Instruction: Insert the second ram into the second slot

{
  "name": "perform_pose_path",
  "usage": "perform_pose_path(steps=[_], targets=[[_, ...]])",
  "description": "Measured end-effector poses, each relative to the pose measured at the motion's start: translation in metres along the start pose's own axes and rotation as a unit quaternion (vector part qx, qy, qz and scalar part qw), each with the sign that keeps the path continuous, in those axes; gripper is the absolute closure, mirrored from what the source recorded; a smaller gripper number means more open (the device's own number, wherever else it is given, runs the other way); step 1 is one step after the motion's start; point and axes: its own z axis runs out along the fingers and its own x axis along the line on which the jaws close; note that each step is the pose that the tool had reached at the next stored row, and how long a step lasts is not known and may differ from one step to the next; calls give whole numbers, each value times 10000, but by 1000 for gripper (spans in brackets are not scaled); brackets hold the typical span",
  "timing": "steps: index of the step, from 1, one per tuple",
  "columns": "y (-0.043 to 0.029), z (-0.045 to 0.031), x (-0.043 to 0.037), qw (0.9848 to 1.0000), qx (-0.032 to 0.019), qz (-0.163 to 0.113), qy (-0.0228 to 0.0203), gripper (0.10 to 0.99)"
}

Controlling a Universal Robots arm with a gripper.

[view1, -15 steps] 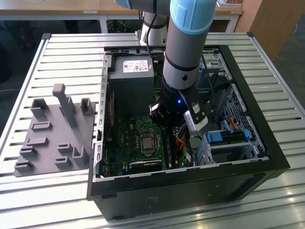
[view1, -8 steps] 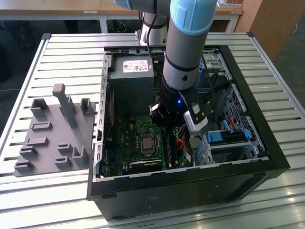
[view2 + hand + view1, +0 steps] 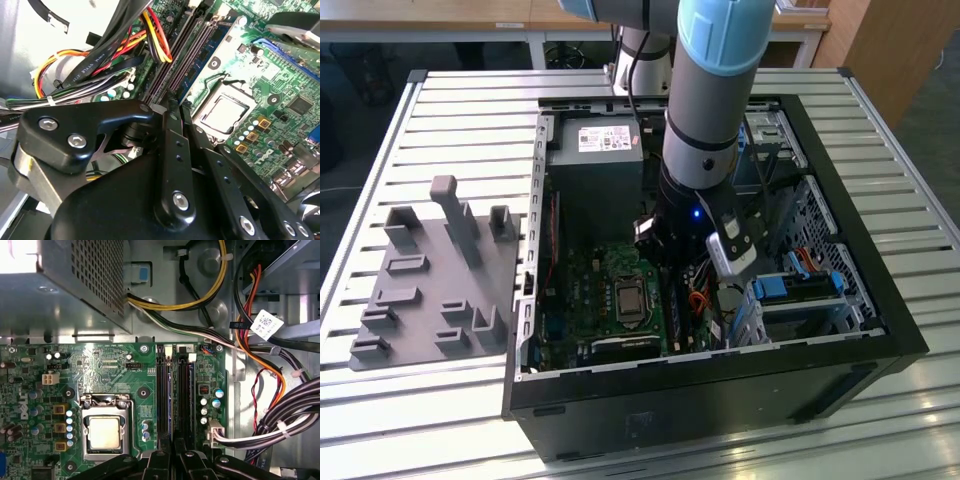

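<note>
The second ram (image 3: 171, 395) is a thin blue stick seen edge-on. It stands upright along the memory slots (image 3: 182, 390) of the green motherboard (image 3: 115, 365), between two black slot rails. In the second wrist view the ram (image 3: 202, 57) runs away from the fingertips beside the dark slots (image 3: 175, 60). My gripper (image 3: 172, 445) has its black fingers (image 3: 157, 460) pressed close on either side of the stick's near end; the same grip shows at the gripper (image 3: 177, 107) in the second wrist view. In the exterior view the gripper (image 3: 668, 258) is low inside the open computer case, over the board.
The CPU socket (image 3: 104, 432) lies beside the slots. A grey power supply (image 3: 595, 150) fills the case's far end. Cable bundles (image 3: 280, 425) crowd the other side of the slots, near a blue drive bay (image 3: 795, 285). A grey fixture plate (image 3: 430, 270) sits at the exterior view's left.
</note>
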Motion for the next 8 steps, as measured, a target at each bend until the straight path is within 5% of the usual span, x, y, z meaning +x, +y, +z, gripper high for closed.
perform_pose_path(steps=[8], targets=[[22, 14, -1, 10000, 0, -6, 0, 949]])
